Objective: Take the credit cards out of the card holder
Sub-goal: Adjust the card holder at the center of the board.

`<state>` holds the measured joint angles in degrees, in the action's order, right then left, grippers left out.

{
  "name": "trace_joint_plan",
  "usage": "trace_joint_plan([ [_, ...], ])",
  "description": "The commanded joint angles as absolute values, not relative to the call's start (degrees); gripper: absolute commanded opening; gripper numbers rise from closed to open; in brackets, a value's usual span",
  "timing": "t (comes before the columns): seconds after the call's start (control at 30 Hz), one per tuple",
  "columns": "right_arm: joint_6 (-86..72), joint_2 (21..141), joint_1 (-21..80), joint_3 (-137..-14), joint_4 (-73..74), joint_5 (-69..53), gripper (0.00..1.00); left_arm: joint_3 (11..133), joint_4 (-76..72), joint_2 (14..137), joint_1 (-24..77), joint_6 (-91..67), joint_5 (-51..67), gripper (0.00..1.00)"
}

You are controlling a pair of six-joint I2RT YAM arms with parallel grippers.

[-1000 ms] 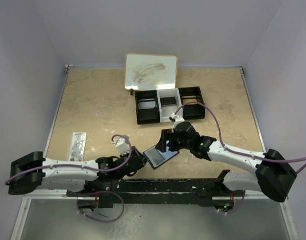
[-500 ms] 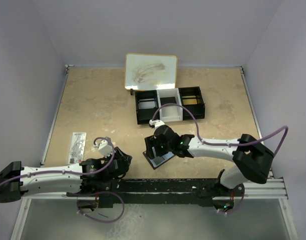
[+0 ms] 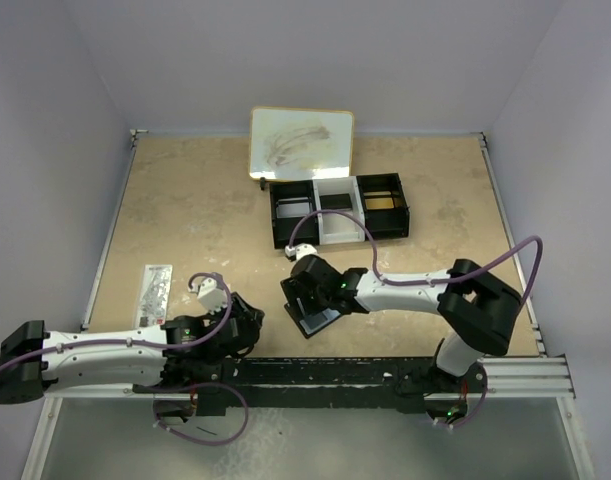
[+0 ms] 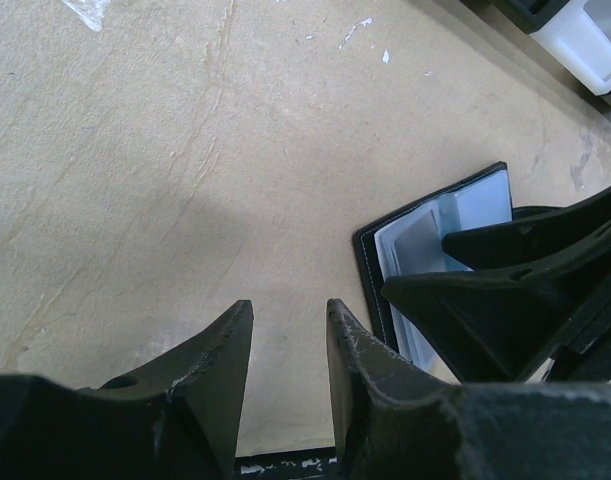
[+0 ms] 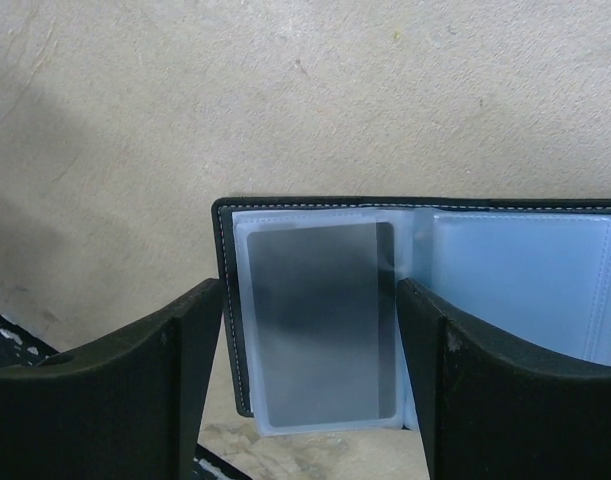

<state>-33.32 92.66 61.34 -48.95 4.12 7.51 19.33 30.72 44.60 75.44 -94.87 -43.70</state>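
Note:
The card holder [image 3: 316, 320] lies open and flat on the table near the front edge, its shiny grey-blue pockets facing up. In the right wrist view a grey card [image 5: 320, 320] sits in the holder's [image 5: 525, 275] left pocket. My right gripper [image 5: 310, 290] is open and low over that pocket, one finger on each side of it; it also shows in the top view [image 3: 303, 300]. My left gripper [image 3: 250, 320] is open and empty, just left of the holder. In the left wrist view [image 4: 288, 310] it stands above bare table, with the holder [image 4: 425, 235] to its right.
A black-and-white three-compartment tray [image 3: 340, 238] stands behind the holder, with a gold item [image 3: 382, 203] in its right compartment. A whiteboard [image 3: 301, 142] leans at the back wall. A patterned grey strip [image 3: 157, 293] lies at the left. The arms' black rail [image 3: 335, 372] runs along the front edge.
My left gripper has drawn back to the left, away from the holder's edge. My right gripper has moved left and now stands over the holder's left pocket.

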Motion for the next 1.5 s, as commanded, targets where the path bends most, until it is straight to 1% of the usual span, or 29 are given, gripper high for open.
trace_joint_plan([
  [0.0, -34.31, 94.12, 62.05, -50.68, 6.09, 10.37, 0.71, 22.06, 29.44, 44.69, 75.41, -93.16, -45.04, 0.34],
  [0.27, -37.2, 90.11, 61.68, -45.96, -0.49, 3.03, 0.63, 21.42, 27.14, 44.53, 75.4, -91.92, -43.91, 0.34],
  [0.47, -37.97, 89.42, 58.97, -42.75, -5.66, -1.97, 0.64, 21.48, 23.31, 46.68, 75.41, -89.88, -42.27, 0.34],
  [0.57, -38.45, 88.58, 57.4, -40.86, -7.97, -3.77, 0.69, 21.9, 22.56, 47.86, 75.41, -89.4, -41.8, 0.34],
  [0.63, -38.01, 88.82, 57.35, -41.14, -7.3, -3.69, 0.72, 21.99, 22.27, 48.36, 75.41, -89.15, -41.62, 0.34],
  [0.67, -37.38, 89.25, 57.35, -41.65, -6.41, -3.49, 0.72, 21.97, 22.16, 48.46, 75.42, -89.13, -41.61, 0.34],
  [0.73, -36.39, 90.99, 57.58, -44.05, -3.38, 1.72, 0.72, 22.02, 22.0, 48.57, 75.41, -89.28, -41.66, 0.34],
  [0.8, -36.38, 92.93, 58.29, -45.87, -0.54, 3.83, 0.71, 22.0, 22.13, 48.44, 75.42, -89.34, -41.77, 0.34],
  [1.1, -36.14, 95.9, 60.93, -49.58, 5.29, 10.39, 0.73, 21.4, 25.36, 45.41, 75.41, -91.56, -43.56, 0.34],
  [1.33, -36.26, 97.89, 62.75, -49.83, 5.38, 11.42, 0.67, 21.3, 26.89, 44.17, 75.45, -92.15, -44.21, 0.34],
  [1.4, -37.36, 97.15, 62.75, -48.88, 3.97, 9.82, 0.65, 21.33, 26.81, 44.28, 75.42, -92.19, -44.08, 0.34],
  [1.47, -37.88, 95.95, 62.71, -47.43, 1.59, 5.57, 0.63, 21.37, 26.63, 44.5, 75.42, -91.96, -43.99, 0.34],
])
